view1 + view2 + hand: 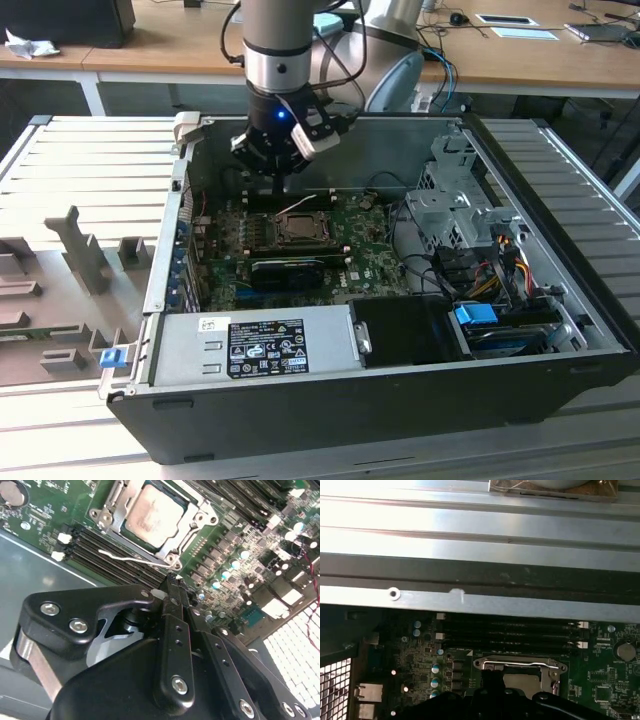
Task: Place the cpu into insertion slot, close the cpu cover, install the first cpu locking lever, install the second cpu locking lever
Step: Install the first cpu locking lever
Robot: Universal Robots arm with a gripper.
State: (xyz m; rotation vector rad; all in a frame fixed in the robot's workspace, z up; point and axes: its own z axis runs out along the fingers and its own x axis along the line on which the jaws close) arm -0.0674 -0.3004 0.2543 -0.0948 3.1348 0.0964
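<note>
Fingers together — cpu lying flat, metal top up

Count: 1 case, 1 motherboard, 1 cpu, 1 cover, 1 raised lever, 1 power supply, 1 hand.

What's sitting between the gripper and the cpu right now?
A thin silvery wire lever crosses the gap between gripper and cpu, across dark memory slots, in the second wrist view.
</note>
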